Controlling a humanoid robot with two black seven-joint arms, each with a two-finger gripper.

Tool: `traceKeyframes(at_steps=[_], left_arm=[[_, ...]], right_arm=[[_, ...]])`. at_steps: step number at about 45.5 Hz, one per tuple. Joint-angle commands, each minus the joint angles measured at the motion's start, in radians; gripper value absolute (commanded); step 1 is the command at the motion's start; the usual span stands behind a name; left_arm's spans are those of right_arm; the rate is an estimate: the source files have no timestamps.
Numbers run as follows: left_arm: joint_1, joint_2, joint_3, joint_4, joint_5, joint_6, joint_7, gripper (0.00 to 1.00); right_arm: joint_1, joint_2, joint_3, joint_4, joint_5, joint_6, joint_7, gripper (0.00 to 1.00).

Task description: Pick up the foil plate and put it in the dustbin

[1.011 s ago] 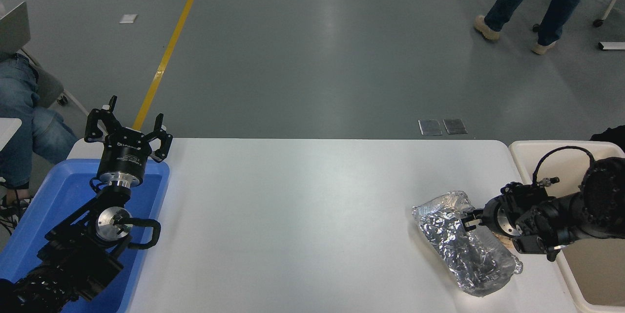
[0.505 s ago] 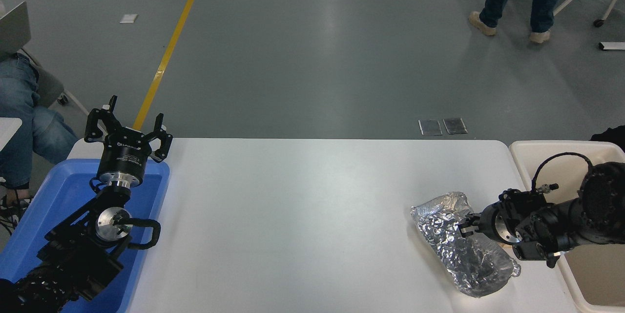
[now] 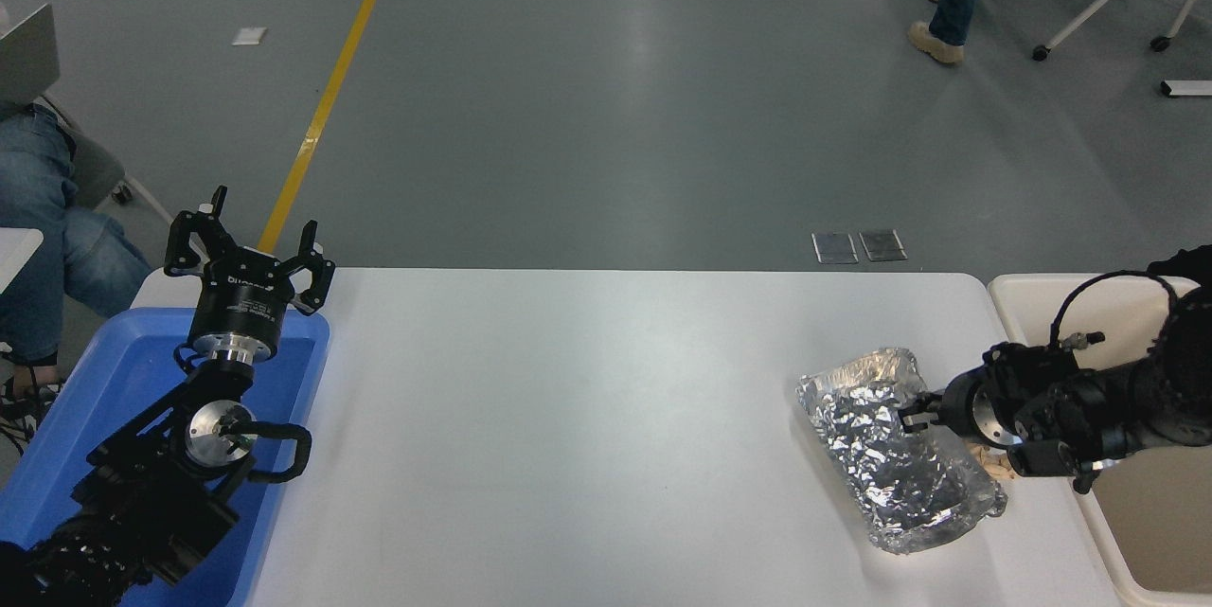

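Lying at the lower right of the frame on the white table [image 3: 587, 418], long axis slanting toward the bottom right corner: the foil plate [image 3: 895, 455], with the right gripper [image 3: 917, 413] meeting its upper right rim from the right edge, fingers nearly together and seeming to be pinching the foil, though how firmly is hard to tell. Sitting just right of it past the table edge: the dustbin [image 3: 1027, 290], partly covered by the right arm. Standing parked at the lower left over the blue tub [image 3: 114, 370]: the left gripper [image 3: 248, 238], fingers spread wide and holding nothing.
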Motion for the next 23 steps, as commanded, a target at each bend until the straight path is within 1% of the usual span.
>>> traceKeyframes(at_steps=[1,13,23], left_arm=[[0.000,0.000,0.000,0.000,0.000,0.000,0.000,0.99],[0.000,0.000,0.000,0.000,0.000,0.000,0.000,0.99],[0.000,0.000,0.000,0.000,0.000,0.000,0.000,0.99]], right_arm=[[0.208,-0.080,0.003,0.166,0.000,0.023,0.005,0.00],[0.453,-0.172,0.029,0.286,0.003,0.112,0.005,0.00],[0.622,-0.289,0.164,0.281,0.012,0.334,0.003,0.00]])
